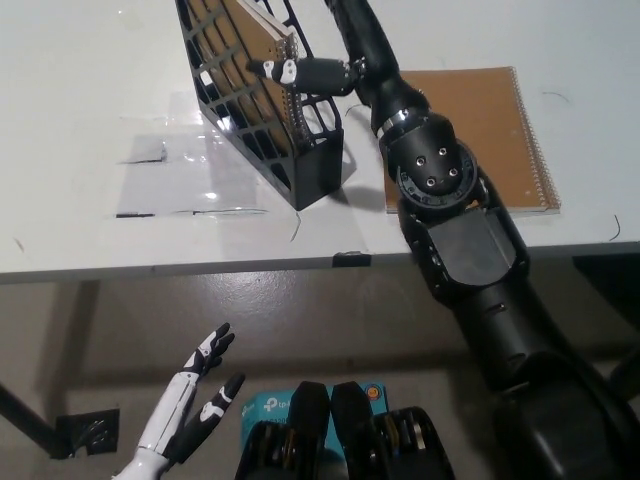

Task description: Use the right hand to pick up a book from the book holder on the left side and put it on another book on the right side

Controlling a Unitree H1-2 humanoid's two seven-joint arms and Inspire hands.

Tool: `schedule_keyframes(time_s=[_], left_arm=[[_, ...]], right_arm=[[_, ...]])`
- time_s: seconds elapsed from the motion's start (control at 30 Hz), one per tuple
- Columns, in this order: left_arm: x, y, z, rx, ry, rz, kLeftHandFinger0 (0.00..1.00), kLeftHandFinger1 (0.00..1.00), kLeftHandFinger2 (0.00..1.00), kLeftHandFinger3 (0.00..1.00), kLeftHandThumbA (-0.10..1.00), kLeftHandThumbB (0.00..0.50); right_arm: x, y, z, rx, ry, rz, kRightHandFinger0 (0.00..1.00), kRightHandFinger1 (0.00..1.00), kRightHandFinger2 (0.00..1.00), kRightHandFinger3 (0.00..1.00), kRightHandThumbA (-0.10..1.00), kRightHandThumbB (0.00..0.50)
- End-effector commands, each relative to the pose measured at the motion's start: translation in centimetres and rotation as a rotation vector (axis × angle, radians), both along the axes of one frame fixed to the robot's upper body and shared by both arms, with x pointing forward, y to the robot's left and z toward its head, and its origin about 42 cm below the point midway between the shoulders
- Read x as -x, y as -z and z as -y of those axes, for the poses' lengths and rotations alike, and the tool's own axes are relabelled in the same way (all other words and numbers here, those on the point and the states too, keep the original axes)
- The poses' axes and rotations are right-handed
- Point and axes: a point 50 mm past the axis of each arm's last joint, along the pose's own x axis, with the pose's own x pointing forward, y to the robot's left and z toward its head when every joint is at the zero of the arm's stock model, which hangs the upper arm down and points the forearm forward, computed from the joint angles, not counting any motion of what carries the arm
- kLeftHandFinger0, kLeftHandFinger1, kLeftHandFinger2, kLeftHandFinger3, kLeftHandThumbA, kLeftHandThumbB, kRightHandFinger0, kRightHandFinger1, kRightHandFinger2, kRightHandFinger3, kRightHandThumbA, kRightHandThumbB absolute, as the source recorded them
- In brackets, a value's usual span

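Two brown spiral-bound notebooks lay apart: one [262,38] upright in the black lattice book holder [285,130], one [485,125] flat on the white counter [90,100]. Black right robot hand [320,70] reached at the upright one's spiral edge; grip unclear. No grasping seemed underway. White left robot hand [195,400] hung open below.

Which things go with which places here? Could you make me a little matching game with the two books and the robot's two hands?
Things:
1. book in the holder
2. book on the right
3. left hand
4. right hand

Places:
A. lying flat on the white table
B. below the table edge, fingers apart, holding nothing
C. standing tilted in the black book holder
D. up against the holder's books

Pairs: 1-C, 2-A, 3-B, 4-D
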Motion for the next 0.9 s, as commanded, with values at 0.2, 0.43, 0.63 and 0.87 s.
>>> schedule_keyframes(time_s=[0.2,0.43,0.63,0.87], left_arm=[[-0.5,-1.3,-0.3,-0.005,0.013,0.036,1.0,1.0,1.0,1.0,0.88,0.261],[-0.6,-1.4,-0.3,-0.03,0.014,0.034,1.0,1.0,1.0,1.0,0.89,0.244],[-0.7,-1.5,-0.4,-0.043,0.019,0.034,1.0,1.0,1.0,1.0,0.89,0.22],[-0.7,-1.6,-0.3,-0.052,0.019,0.036,1.0,1.0,1.0,1.0,0.9,0.218]], right_arm=[[0.0,-3.1,-2.1,-0.154,-0.127,-0.029,1.0,1.0,1.0,1.0,1.0,0.283],[0.2,-3.3,-2.6,-0.169,-0.141,-0.041,1.0,1.0,1.0,1.0,1.0,0.293],[0.7,-3.9,-2.8,-0.192,-0.167,-0.025,1.0,1.0,1.0,1.0,1.0,0.278],[0.6,-3.2,-3.3,-0.171,-0.167,-0.032,1.0,1.0,1.0,1.0,1.0,0.303]])
